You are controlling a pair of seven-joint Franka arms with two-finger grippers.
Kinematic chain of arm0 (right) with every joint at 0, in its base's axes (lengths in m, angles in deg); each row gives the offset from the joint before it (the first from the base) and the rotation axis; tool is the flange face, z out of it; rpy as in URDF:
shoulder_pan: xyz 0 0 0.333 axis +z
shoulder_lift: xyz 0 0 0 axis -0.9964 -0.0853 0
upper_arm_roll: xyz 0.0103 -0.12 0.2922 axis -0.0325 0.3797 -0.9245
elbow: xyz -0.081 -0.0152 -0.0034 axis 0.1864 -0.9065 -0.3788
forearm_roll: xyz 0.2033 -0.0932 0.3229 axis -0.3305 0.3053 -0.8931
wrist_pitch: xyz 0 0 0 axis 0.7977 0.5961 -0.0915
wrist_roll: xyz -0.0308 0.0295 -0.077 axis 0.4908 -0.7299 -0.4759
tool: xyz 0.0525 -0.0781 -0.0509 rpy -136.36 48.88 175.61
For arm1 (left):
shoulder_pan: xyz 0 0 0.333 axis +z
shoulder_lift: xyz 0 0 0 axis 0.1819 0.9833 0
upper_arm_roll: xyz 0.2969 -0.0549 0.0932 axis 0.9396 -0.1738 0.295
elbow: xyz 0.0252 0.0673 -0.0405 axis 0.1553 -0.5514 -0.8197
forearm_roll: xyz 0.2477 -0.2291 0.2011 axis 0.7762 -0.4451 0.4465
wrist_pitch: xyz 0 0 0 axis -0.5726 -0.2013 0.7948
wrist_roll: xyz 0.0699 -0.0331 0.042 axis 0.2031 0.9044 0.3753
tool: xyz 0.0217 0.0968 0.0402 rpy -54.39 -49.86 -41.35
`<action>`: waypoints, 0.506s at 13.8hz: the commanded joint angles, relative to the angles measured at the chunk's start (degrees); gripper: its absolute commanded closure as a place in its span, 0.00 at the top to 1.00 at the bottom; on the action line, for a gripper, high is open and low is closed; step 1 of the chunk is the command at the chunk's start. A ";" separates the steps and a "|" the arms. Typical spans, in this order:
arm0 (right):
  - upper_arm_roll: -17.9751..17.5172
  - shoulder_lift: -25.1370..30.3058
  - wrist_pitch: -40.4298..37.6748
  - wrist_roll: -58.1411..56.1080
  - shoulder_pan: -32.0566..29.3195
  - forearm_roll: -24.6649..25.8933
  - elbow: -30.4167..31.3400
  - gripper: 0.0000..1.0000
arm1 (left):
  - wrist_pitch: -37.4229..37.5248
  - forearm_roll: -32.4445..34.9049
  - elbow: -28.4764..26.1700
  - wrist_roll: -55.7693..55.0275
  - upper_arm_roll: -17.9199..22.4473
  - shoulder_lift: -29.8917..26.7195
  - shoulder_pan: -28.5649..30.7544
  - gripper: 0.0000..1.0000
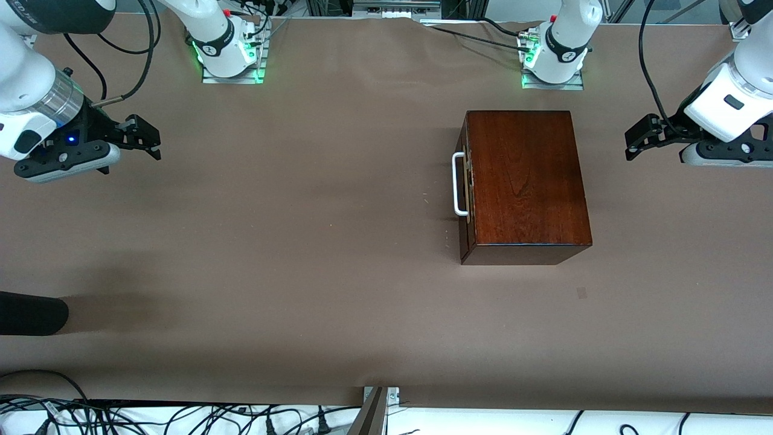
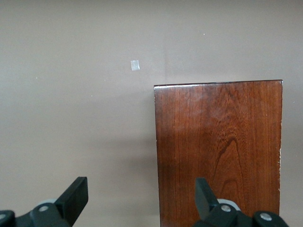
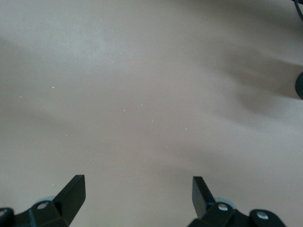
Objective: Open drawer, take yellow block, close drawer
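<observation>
The glossy mahogany box (image 1: 524,184) stands on the table toward the left arm's end. Its drawer (image 1: 466,184) is shut, and its white U-shaped bar handle (image 1: 459,184) faces the right arm's end. The yellow block is hidden. My left gripper (image 1: 634,138) hangs open and empty in the air beside the box, at the left arm's end. In the left wrist view the box top (image 2: 220,151) shows under one finger, with the left gripper (image 2: 141,196) open. My right gripper (image 1: 151,140) is open and empty over bare table at the right arm's end; it also shows in the right wrist view (image 3: 138,194).
The brown table cover (image 1: 302,241) spreads wide around the box. A dark rounded object (image 1: 30,313) pokes in at the right arm's end, nearer the front camera. A small pale patch (image 1: 581,293) lies on the cover near the box. Cables run along the front edge.
</observation>
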 commanded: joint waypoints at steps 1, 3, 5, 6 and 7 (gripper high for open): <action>-0.37 -0.19 -1.12 0.80 -0.39 0.16 -1.06 1.00 | 1.60 -0.79 2.13 -0.56 0.10 0.88 -0.27 1.00; -0.37 -0.27 -1.12 0.80 -0.39 0.16 -1.06 1.00 | 1.60 -0.79 2.13 -0.56 0.10 0.88 -0.27 1.00; -0.37 -0.19 -1.12 0.80 -0.39 0.16 -1.06 1.00 | 1.86 -0.79 2.13 -0.65 0.10 0.88 -0.36 1.00; -0.37 -0.27 -1.12 0.80 -0.39 0.16 -1.06 1.00 | 1.87 -0.79 2.13 -0.65 0.10 0.88 -0.36 1.00; -0.37 -0.27 -1.03 0.80 -0.39 0.16 -1.06 1.00 | 1.95 -0.79 2.13 -0.65 0.18 0.88 -0.27 1.00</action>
